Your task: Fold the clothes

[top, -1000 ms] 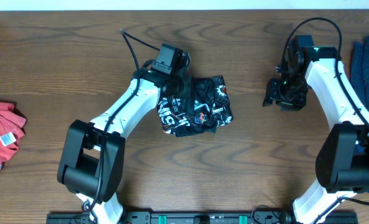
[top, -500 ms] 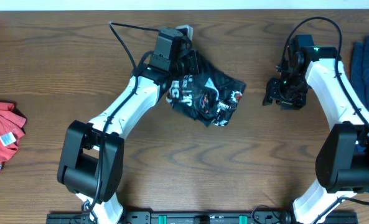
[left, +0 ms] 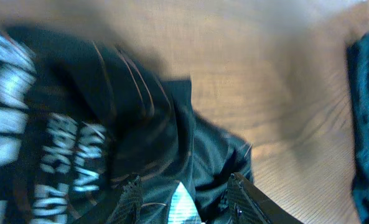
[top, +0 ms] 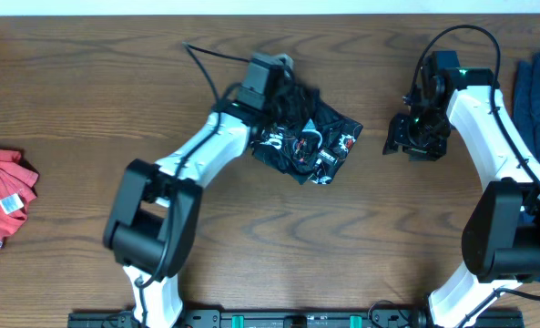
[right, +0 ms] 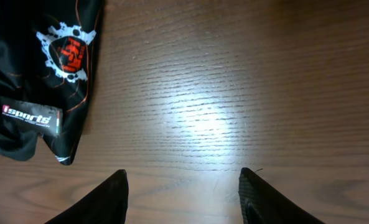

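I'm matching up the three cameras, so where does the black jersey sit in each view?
Overhead: the black jersey lies crumpled at upper centre.
Left wrist: the jersey fills the left and middle, its white lettering at lower left.
Right wrist: the jersey is in the upper left corner, showing its red-and-white logo.
Shared landmark: the brown wooden table under it, in all three views.

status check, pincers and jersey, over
Left pincer open over the black jersey, nothing between its fingers. Right pincer open, empty, above the table. Jersey crumpled, unfolded. Nothing in the way.
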{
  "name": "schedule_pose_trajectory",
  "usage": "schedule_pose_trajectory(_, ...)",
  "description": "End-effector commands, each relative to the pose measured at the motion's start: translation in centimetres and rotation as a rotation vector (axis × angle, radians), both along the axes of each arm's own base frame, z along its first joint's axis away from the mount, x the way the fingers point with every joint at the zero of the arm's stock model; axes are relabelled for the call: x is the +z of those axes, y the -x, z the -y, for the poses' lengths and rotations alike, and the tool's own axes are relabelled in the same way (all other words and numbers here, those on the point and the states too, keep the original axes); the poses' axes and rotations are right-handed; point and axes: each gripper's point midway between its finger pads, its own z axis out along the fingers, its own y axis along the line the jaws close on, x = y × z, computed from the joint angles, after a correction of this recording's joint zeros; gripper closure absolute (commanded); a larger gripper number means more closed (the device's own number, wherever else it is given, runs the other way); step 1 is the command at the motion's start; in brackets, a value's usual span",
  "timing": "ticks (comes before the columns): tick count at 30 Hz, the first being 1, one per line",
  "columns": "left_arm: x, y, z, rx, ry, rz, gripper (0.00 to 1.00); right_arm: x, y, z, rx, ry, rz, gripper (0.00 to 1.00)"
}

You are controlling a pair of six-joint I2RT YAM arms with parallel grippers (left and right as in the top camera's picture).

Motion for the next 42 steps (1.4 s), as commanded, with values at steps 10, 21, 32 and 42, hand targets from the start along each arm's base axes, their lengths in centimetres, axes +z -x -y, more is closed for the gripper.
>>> schedule_pose_trajectory(10, -2.7, 0.7, 1.9, -0.034, -0.007, -0.049, 0.52, 0.1, 0.5, -0.1, 0.005, -0.016, -0.019, 0.48)
schedule_pose_trajectory(21, -0.1, -0.5, 3.8, -0.057, 0.115, 0.014, 0.63, 0.1, 0.5, -0.1, 0.005, -0.016, -0.017, 0.48)
schedule_pose_trajectory(32, -2.1, -1.6, -2.1, 0.012, 0.016, -0.05, 0.64, 0.0, 0.5, -0.1, 0.006, -0.016, -0.016, 0.47)
schedule_pose_trajectory(42, -2.4, -2.3, -4.7, 0.03, -0.055, -0.033, 0.39, 0.0, 0.3, -0.1, 0.005, -0.016, -0.008, 0.47)
